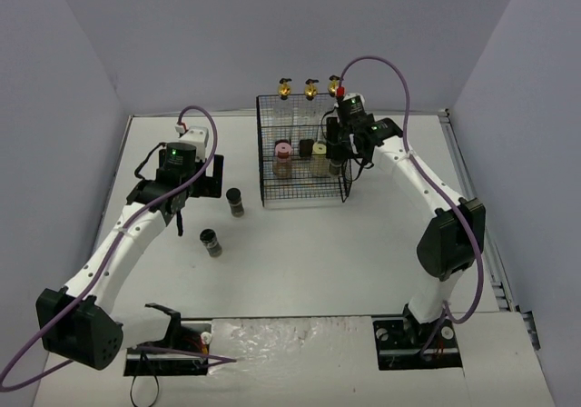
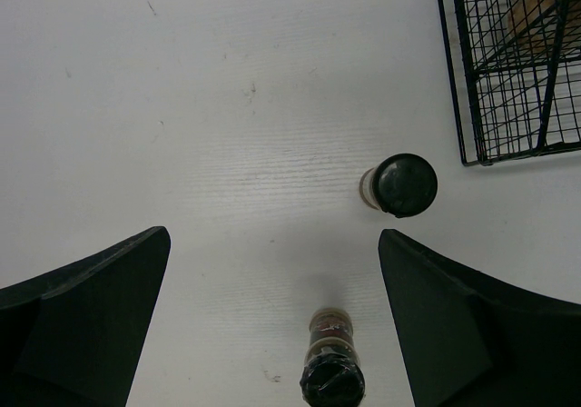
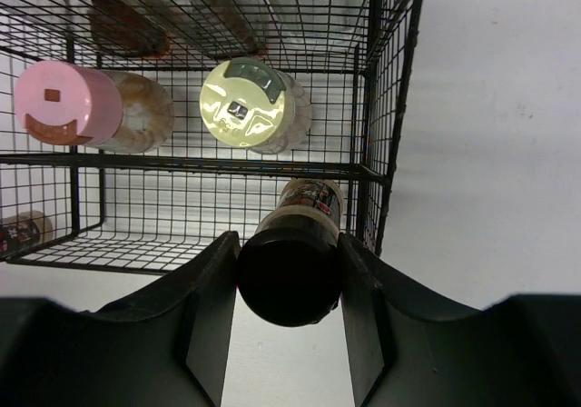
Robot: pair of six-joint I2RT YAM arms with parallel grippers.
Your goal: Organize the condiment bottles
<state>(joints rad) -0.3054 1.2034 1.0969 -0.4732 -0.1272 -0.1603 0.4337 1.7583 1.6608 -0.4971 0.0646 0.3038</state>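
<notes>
Three tall clear bottles with gold spouts [image 1: 310, 89] stand in the back of the black wire rack [image 1: 304, 198]. On its front shelf are a pink-capped jar [image 1: 283, 151] and a cream-capped jar [image 1: 320, 149]. My right gripper [image 1: 335, 158] is shut on a small black-capped jar [image 3: 290, 266], held at the rack's front right corner, beside the cream cap [image 3: 243, 103] and the pink cap [image 3: 64, 103]. My left gripper [image 1: 182, 198] is open and empty above the table. Two small dark jars [image 1: 236, 201] [image 1: 211, 242] stand on the table near it; both show in the left wrist view [image 2: 399, 184] [image 2: 331, 375].
The rack's right wall [image 3: 390, 107] is just right of the held jar. Another small jar [image 3: 18, 230] shows low at the rack's left. The rack's corner [image 2: 508, 71] is up and right of my left gripper [image 2: 272, 239]. Grey walls enclose the table.
</notes>
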